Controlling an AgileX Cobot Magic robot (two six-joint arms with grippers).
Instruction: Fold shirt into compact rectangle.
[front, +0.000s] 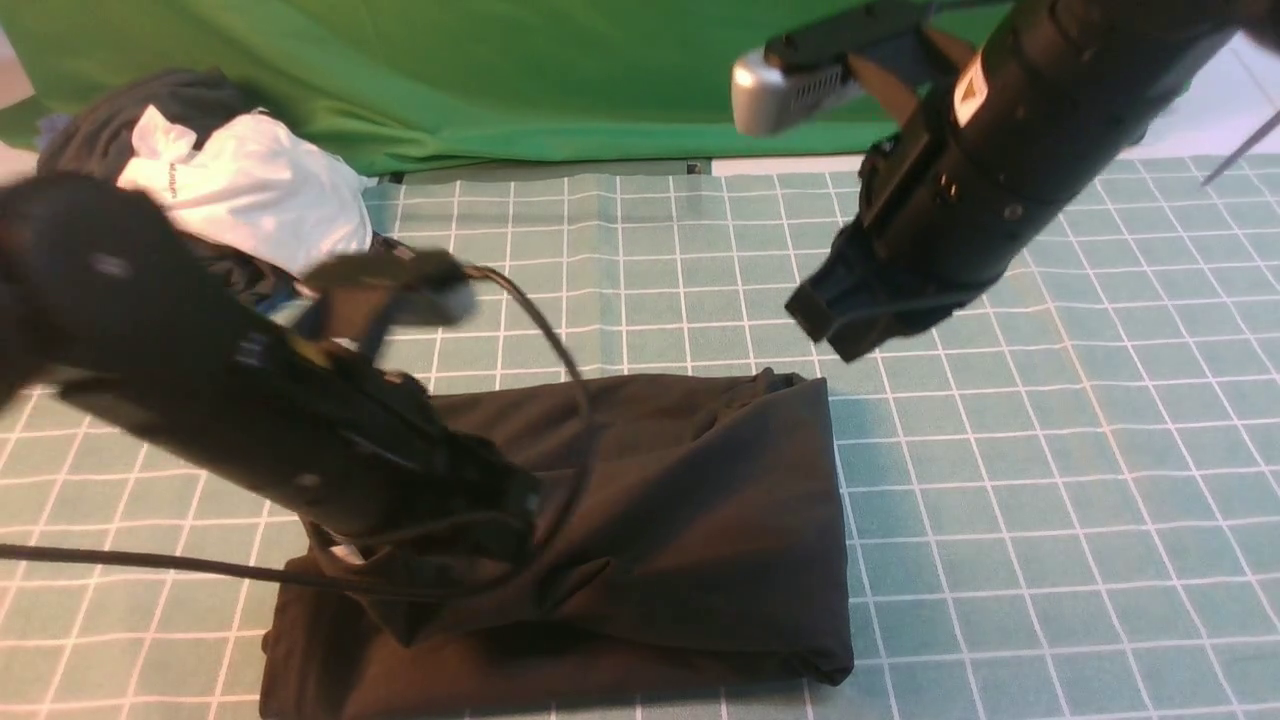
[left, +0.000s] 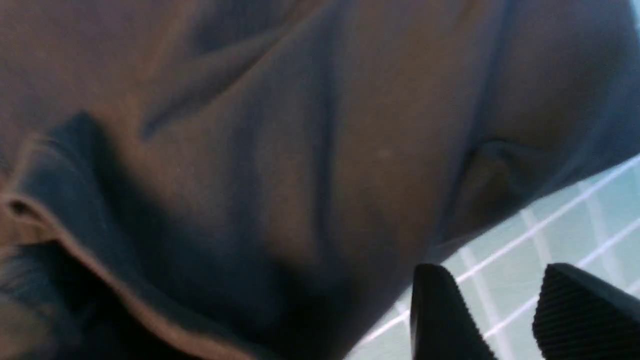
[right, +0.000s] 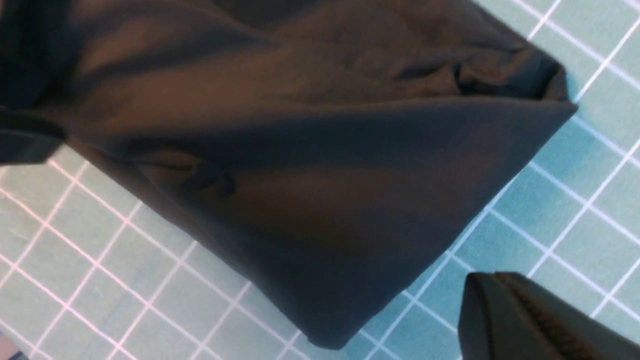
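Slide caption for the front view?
Black shirt folded into a rough rectangle on the grid mat; left arm low over it, right arm high and clear.

Black fabric shirt (front: 690, 520), folded roughly rectangular.
Lies wrinkled under the left pincer (left: 495, 274), clear of the right pincer (front: 825, 322).

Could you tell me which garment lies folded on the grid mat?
The black shirt; the white garment sits crumpled on the heap far left.

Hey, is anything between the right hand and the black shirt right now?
Nothing visible does. The right hand hangs shut near the far right corner of the shirt, with only air and bare grid mat between them. The heap of clothes sits at the far left, well aside.
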